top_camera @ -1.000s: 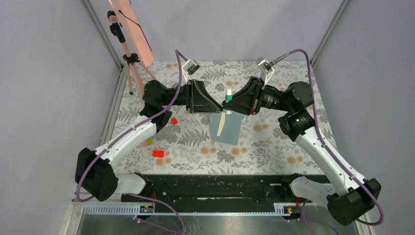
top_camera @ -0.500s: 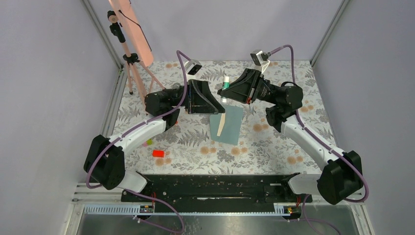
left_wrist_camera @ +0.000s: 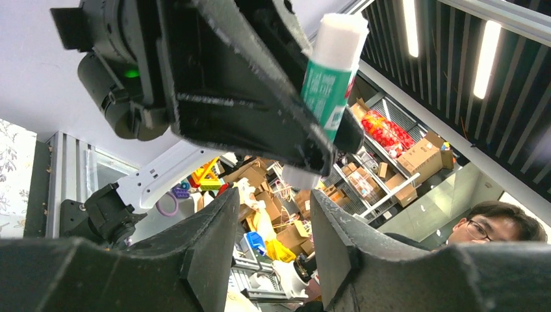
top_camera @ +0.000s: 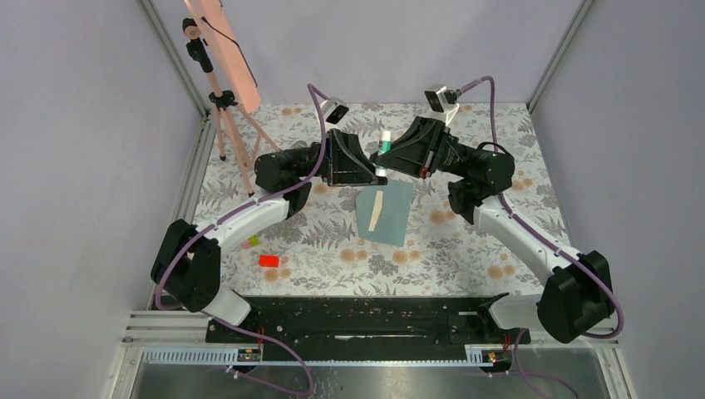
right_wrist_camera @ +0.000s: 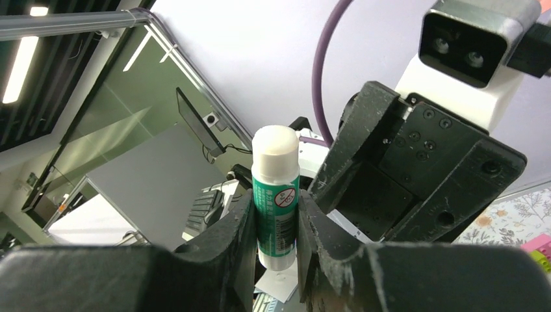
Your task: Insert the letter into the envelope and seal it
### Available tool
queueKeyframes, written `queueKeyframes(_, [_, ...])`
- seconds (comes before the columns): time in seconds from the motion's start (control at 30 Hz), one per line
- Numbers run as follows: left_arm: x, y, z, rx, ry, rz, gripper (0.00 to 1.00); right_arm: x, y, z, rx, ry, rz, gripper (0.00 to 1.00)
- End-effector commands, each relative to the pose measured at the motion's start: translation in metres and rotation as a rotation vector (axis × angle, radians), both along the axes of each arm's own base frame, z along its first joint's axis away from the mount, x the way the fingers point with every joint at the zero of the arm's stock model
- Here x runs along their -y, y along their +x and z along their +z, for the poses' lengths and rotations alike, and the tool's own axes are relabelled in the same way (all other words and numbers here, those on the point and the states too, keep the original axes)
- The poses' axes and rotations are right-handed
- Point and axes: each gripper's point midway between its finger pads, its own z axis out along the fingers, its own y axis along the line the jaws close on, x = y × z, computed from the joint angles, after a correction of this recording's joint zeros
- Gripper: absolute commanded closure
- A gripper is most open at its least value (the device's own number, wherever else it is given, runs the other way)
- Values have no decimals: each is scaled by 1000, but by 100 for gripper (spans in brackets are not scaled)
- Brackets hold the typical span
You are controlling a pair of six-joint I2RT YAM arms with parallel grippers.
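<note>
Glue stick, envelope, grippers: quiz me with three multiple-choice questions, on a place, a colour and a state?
1. Where is the glue stick?
A) under the envelope
B) in the left gripper
C) held up in the right gripper

2. The envelope's colour?
A) teal
B) red
C) yellow

3. The left gripper's jaws?
A) shut on the envelope
B) open, empty
C) shut on the glue stick

Answers: C, its fingers pinch the tube; A, seen from above; B, a gap shows between its fingers.
</note>
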Motion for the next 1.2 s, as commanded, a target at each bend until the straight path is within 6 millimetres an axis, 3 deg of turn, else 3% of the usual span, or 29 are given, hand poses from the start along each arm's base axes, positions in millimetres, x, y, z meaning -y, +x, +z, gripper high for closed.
queueKeyframes(0.0, [-7, -12, 33, 101, -121, 10, 55, -3, -11, 7, 44, 46, 25, 100])
queueKeyframes(0.37, [-8, -15, 44, 114, -148, 8, 61, -12, -10, -2, 17, 46, 47, 100])
queueKeyframes(0.43, [-8, -15, 45, 113, -152, 9, 68, -12, -9, -3, 13, 47, 48, 100])
queueKeyframes(0.57, [-7, -14, 44, 98, -150, 9, 98, -13, -9, -5, 12, 39, 50, 100])
queueKeyframes(0.6, [-7, -14, 43, 93, -147, 8, 100, -14, -9, -7, 7, 31, 53, 100])
queueKeyframes(0.87, [-3, -6, 32, 27, -107, 3, 100, -19, 1, -40, -21, -128, -54, 100])
queueKeyframes(1.0, [6, 6, 14, -41, -35, 27, 100, -17, 14, -75, -20, -333, -244, 100])
queueKeyframes(1.17, [21, 28, -14, -90, 99, 127, 100, -15, 5, -92, 96, -524, -351, 100])
